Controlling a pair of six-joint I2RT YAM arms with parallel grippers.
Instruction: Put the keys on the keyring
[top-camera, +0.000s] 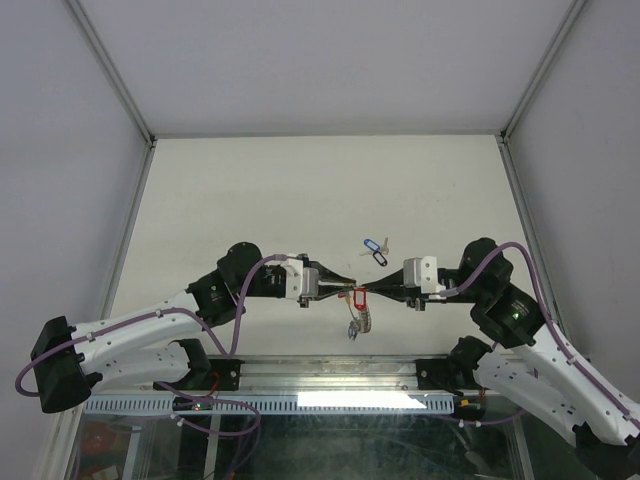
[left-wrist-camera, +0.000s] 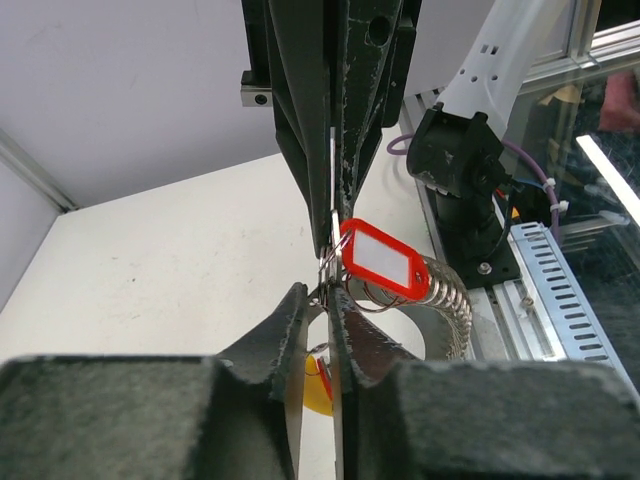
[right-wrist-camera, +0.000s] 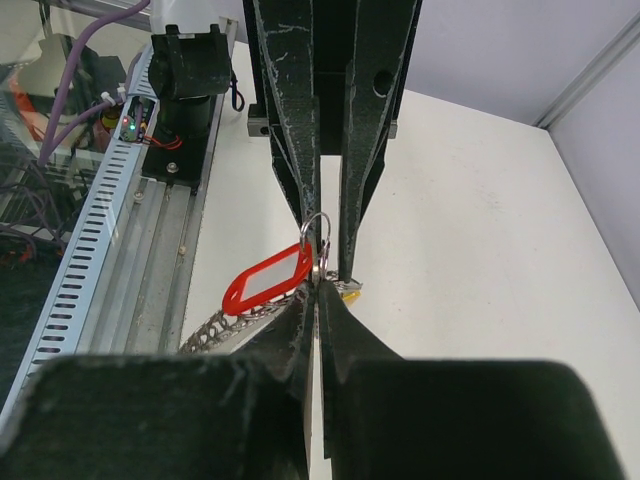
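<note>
Keyring edge-on in my clamped right gripper meets, tip to tip, my left gripper pinching the red-tagged key.

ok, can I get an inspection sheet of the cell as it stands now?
Surface: white table, matte.
Job's things: red-tagged key and keyring are held between the two arms, with the keyring hanging below. A blue-tagged key lies on the table beyond them.
Clutter: nothing seen.
End effectors: left end effector and right end effector are tip to tip. Each is closed to a slit on thin metal by the red tag. Which one grips what cannot be told.
Cables: purple cables run along both arms.
Surroundings: grey enclosure walls, with a slotted rail at the near edge.
</note>
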